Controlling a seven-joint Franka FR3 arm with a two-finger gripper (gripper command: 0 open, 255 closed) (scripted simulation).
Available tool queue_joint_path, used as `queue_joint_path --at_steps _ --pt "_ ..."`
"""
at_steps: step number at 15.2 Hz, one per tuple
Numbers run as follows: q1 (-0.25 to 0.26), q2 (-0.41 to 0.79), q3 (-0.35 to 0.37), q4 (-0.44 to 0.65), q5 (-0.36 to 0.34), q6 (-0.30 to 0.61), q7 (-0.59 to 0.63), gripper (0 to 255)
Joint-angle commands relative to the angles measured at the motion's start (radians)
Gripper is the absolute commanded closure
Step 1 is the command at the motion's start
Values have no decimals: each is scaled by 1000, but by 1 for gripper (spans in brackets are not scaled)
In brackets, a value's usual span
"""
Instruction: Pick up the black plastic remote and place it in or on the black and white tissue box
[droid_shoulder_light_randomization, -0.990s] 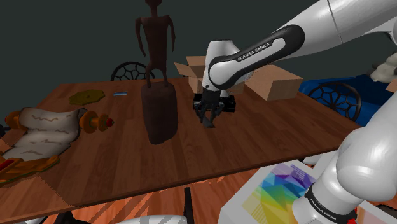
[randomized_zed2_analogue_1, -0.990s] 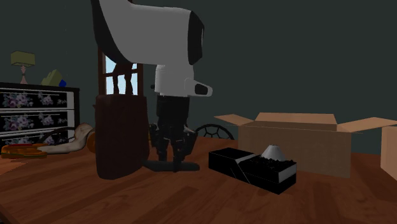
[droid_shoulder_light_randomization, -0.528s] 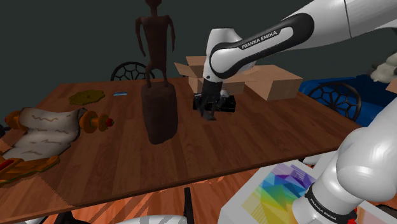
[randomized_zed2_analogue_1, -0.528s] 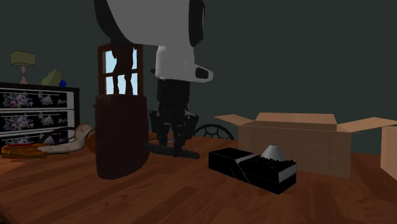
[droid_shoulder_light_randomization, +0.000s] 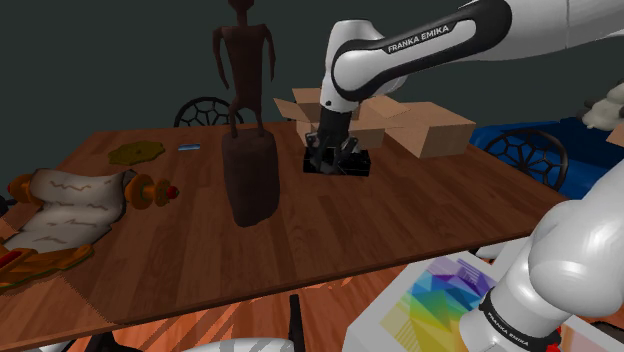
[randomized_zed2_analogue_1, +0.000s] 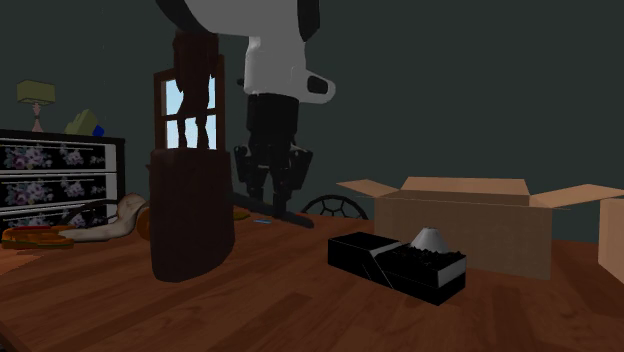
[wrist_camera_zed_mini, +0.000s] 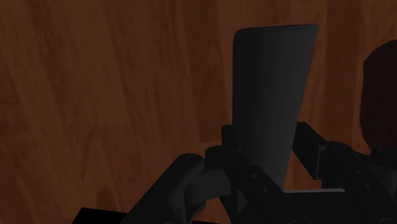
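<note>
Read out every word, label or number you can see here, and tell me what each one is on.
"FRANKA EMIKA": white letters on the dark section of the arm, shoulder view.
Small white lettering on the lower dark band near the stand: too small to read.
The remote held in the hand, the tissue box and the cardboard box: no text seen.

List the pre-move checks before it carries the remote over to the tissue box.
1. Hold on remote by gripper: ok, clasped.
2. Lift of remote off the table: ok.
3. Top of tissue box free: ok, bar a white tissue at one end.
4. Height of gripper above tissue box: cannot tell.
5. Gap to cardboard box behind it: cannot tell.
</note>
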Motion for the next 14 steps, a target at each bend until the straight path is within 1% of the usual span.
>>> queue_joint_path --at_steps 1,4,9,14 --pt "1 -10 0 19 0 -29 3 255" --pt "0 -19 -1 47 0 -66 5 255" --pt "-49 69 -62 137 -16 -76 -97 255" --pt "-97 176 -115 257 -21 -97 -194 255"
